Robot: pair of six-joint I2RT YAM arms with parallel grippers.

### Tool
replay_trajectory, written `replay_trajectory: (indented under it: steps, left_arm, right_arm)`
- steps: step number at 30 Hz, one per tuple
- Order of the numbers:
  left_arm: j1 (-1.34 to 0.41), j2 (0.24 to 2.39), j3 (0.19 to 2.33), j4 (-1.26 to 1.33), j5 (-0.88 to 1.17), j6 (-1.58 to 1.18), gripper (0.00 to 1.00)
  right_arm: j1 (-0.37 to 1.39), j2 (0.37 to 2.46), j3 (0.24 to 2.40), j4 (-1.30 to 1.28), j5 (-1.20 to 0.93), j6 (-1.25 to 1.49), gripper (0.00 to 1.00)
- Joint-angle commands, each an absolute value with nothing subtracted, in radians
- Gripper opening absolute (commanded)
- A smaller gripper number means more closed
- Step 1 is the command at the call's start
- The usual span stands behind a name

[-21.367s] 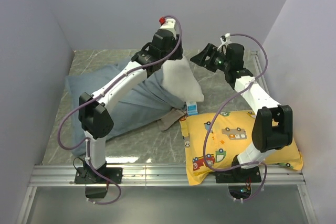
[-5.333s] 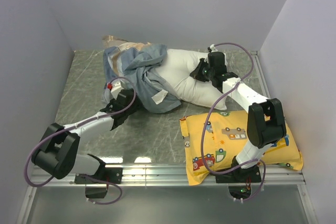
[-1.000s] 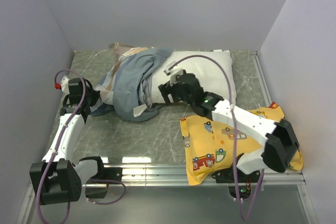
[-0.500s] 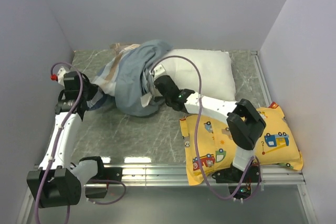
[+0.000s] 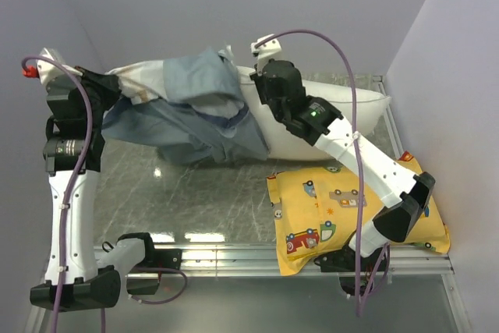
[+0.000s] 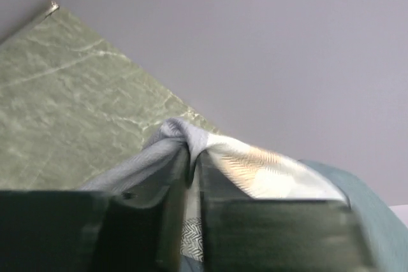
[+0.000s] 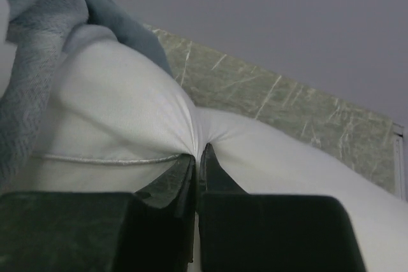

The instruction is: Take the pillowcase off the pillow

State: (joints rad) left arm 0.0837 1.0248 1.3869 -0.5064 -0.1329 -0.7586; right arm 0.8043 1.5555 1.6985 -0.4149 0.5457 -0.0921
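Observation:
The striped blue-grey pillowcase point(image 5: 195, 95) hangs stretched in the air between the two arms, its right part still wrapped over the left end of the white pillow point(image 5: 343, 111). My left gripper point(image 5: 105, 83) is raised at the far left and shut on a bunched corner of the pillowcase point(image 6: 255, 167), the cloth pinched between its fingers point(image 6: 175, 189). My right gripper point(image 5: 256, 91) is shut on a fold of the pillow point(image 7: 115, 119) near its seam, lifting that end off the table. Grey-blue pillowcase cloth point(image 7: 38, 42) drapes just left of that pinch.
A yellow cartoon-vehicle pillow point(image 5: 351, 200) lies at the near right under the right arm. Grey walls close in the left, back and right sides. A metal rail point(image 5: 234, 255) runs along the near edge of the marble tabletop point(image 5: 210, 200).
Both arms rose. The left gripper carried the pillowcase corner up and to the left, stretching it. The right gripper shut on the pillow's left end and lifted it.

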Motion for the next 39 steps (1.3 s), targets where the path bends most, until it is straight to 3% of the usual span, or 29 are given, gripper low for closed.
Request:
replay_trajectory:
  steps: [1, 3, 7, 10, 13, 20, 28, 30, 33, 34, 36, 37, 39]
  left_arm:
    - [0.092, 1.132, 1.453, -0.538, -0.085, -0.703, 0.22]
    - [0.091, 1.172, 1.459, -0.538, -0.058, -0.693, 0.29]
    - [0.087, 1.227, 1.405, -0.477, 0.059, -0.683, 0.60]
    - [0.048, 1.210, 1.384, -0.446, 0.055, -0.657, 0.77]
    - [-0.030, 1.171, 1.374, -0.432, 0.011, -0.627, 0.85]
    - [-0.253, 1.114, 1.211, -0.471, -0.211, -0.748, 0.82]
    - [-0.445, 1.155, 0.942, -0.279, -0.216, -0.833, 0.85]
    - [-0.463, 1.164, 0.910, -0.178, -0.206, -0.836, 0.87]
    - [-0.465, 1.195, 0.865, -0.091, -0.193, -0.850, 0.87]
    - [-0.465, 1.224, 0.867, -0.091, -0.205, -0.854, 0.83]
    - [-0.463, 1.255, 0.879, -0.129, -0.253, -0.871, 0.73]
    - [-0.465, 1.275, 0.888, -0.139, -0.268, -0.876, 0.57]
    - [-0.463, 1.282, 0.885, -0.152, -0.304, -0.891, 0.43]
  right_arm:
    - [0.707, 1.638, 1.744, -0.399, 0.450, -0.017, 0.00]
    - [0.677, 1.702, 1.732, -0.403, 0.338, 0.055, 0.00]
    - [0.609, 1.879, 1.692, -0.351, 0.164, 0.167, 0.00]
    - [0.583, 1.942, 1.654, -0.288, 0.117, 0.222, 0.00]
    - [0.568, 1.988, 1.670, -0.278, 0.124, 0.247, 0.00]
    - [0.540, 2.036, 1.743, -0.301, 0.115, 0.278, 0.00]
    - [0.532, 1.991, 1.715, -0.310, 0.113, 0.270, 0.02]
    - [0.532, 1.979, 1.710, -0.318, 0.117, 0.265, 0.09]
    - [0.534, 1.930, 1.683, -0.310, 0.107, 0.262, 0.29]
    - [0.534, 1.895, 1.672, -0.308, 0.112, 0.259, 0.40]
    - [0.534, 1.855, 1.640, -0.311, 0.129, 0.247, 0.50]
    - [0.532, 1.809, 1.626, -0.308, 0.143, 0.239, 0.58]
    - [0.532, 1.737, 1.585, -0.310, 0.147, 0.216, 0.68]
